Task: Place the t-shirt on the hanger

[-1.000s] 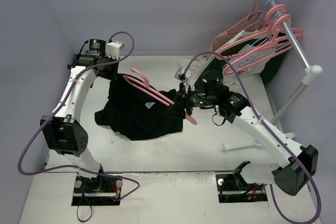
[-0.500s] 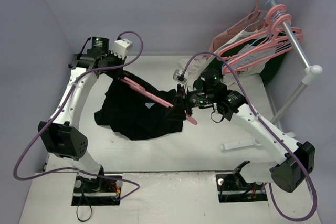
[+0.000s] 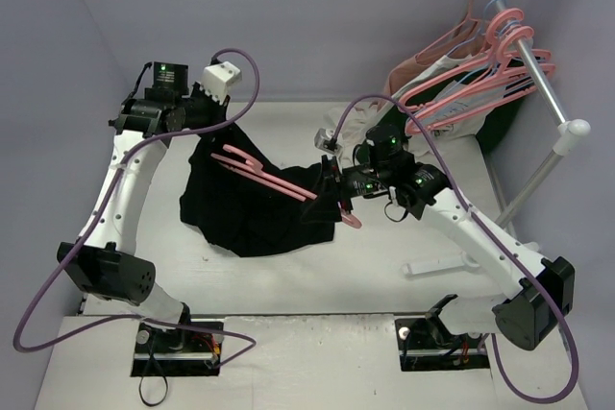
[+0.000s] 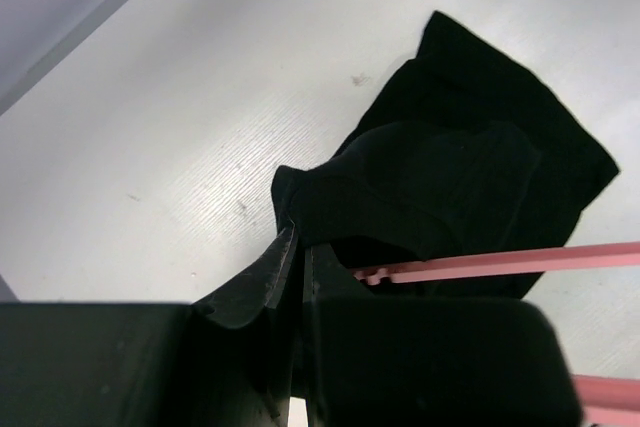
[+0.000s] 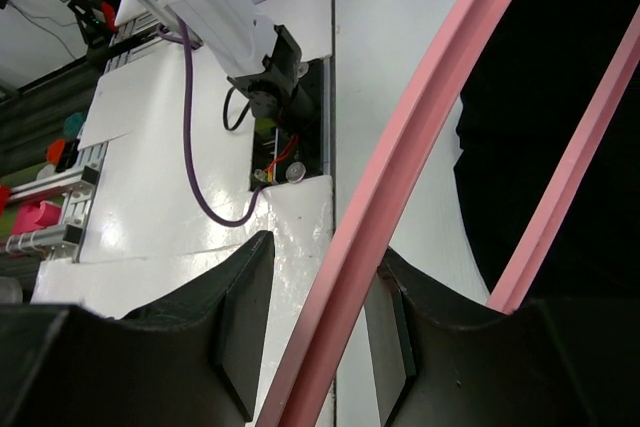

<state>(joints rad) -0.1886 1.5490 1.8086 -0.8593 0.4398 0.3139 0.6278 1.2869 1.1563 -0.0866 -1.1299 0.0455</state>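
Threading: left gripper (image 4: pixel 297 247) pinches soft black t-shirt (image 3: pixel 245 218) at ten o'clock, right gripper (image 5: pixel 318 292) clamps pink plastic hanger (image 3: pixel 272 174); next, drape fabric over it

Rack (image 3: pixel 544 93) at right — hanger (image 3: pixel 274 178) across t-shirt (image 3: pixel 240 220)

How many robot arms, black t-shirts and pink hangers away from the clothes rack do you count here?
Robot arms: 2 (left arm, right arm)
Black t-shirt: 1
Pink hanger away from the rack: 1
Total: 4
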